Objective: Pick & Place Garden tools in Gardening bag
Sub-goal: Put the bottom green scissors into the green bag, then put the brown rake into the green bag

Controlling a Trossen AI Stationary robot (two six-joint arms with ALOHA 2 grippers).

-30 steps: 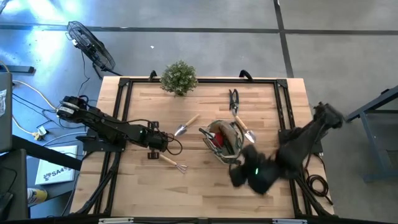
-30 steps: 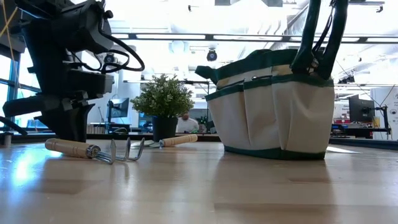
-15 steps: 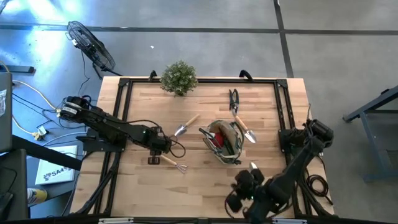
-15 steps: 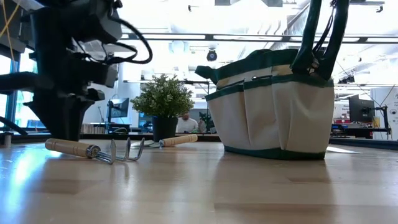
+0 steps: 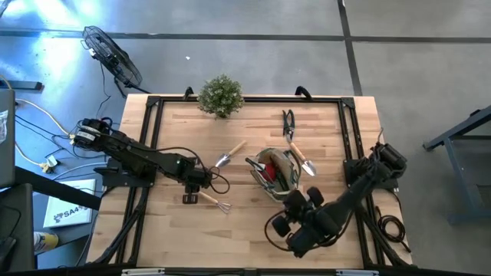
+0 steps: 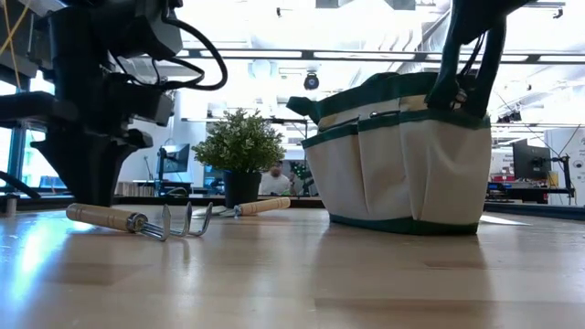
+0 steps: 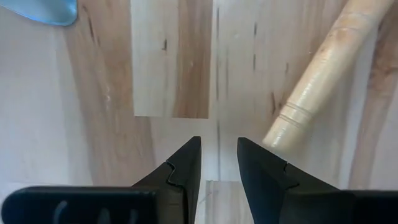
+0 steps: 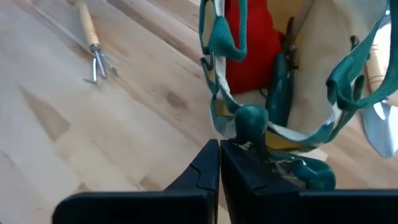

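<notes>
A wooden-handled rake (image 5: 213, 201) lies flat on the table; it also shows in the low view (image 6: 137, 219). My left gripper (image 5: 195, 186) points down just beyond the rake's handle end (image 7: 317, 81), slightly open and empty. The green and cream bag (image 5: 291, 180) stands upright (image 6: 402, 164), holding a red cone (image 8: 249, 43) and green-handled pruners (image 8: 280, 93). My right gripper (image 8: 219, 158) is shut, raised above the bag's near rim (image 5: 291, 205). One trowel (image 5: 230, 153) lies left of the bag, another (image 5: 303, 161) at its right, and dark snips (image 5: 288, 121) beyond.
A potted plant (image 5: 221, 96) stands at the table's far edge. The bag's loop handles (image 6: 466, 64) stand up above its mouth. A person (image 6: 270, 178) shows in the room beyond. Bare wood lies at the near left and far right.
My right arm has come down beside the bag, its gripper now over the near rim. My left gripper has shifted a little toward the rake's handle. The bag and the tools have stayed still.
</notes>
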